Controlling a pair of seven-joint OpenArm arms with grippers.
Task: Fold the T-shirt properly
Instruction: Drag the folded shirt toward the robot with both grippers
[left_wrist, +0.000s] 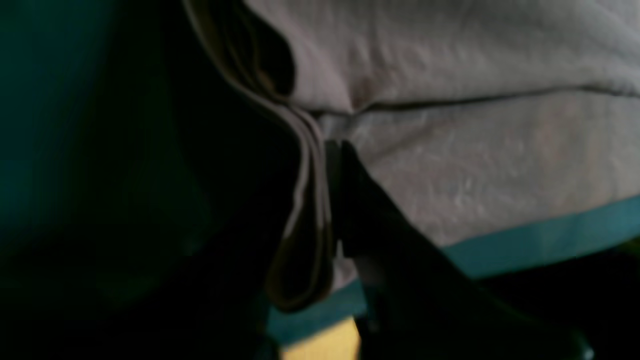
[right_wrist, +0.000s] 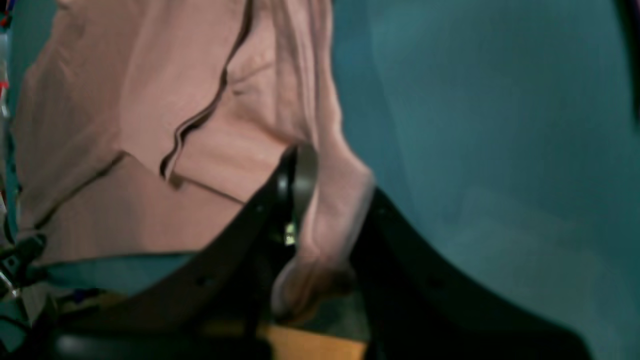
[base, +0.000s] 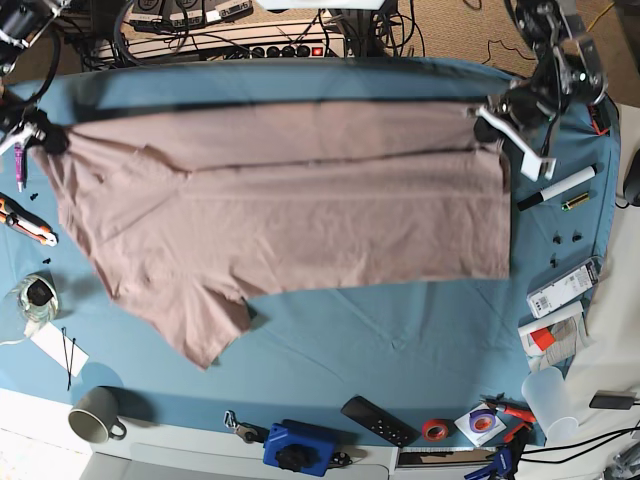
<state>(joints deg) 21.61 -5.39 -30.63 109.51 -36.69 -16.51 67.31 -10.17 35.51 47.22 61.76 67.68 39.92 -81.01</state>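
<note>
The dusty pink T-shirt (base: 300, 200) is stretched across the back half of the teal table cloth (base: 400, 330). A sleeve hangs towards the front left. My left gripper (base: 487, 112) is shut on the shirt's far right corner. In the left wrist view its dark fingers (left_wrist: 360, 210) pinch a folded edge of the T-shirt (left_wrist: 475, 150). My right gripper (base: 42, 135) is shut on the shirt's far left corner. In the right wrist view the right gripper (right_wrist: 330, 210) clamps a bunched fold of the T-shirt (right_wrist: 150, 100).
A marker (base: 557, 187) and small parts lie at the table's right edge. A mug (base: 95, 415), a blue device (base: 298, 447), a remote (base: 378, 420), a red tape roll (base: 433, 430) and a plastic cup (base: 548, 395) line the front. Tools (base: 25, 222) lie at the left.
</note>
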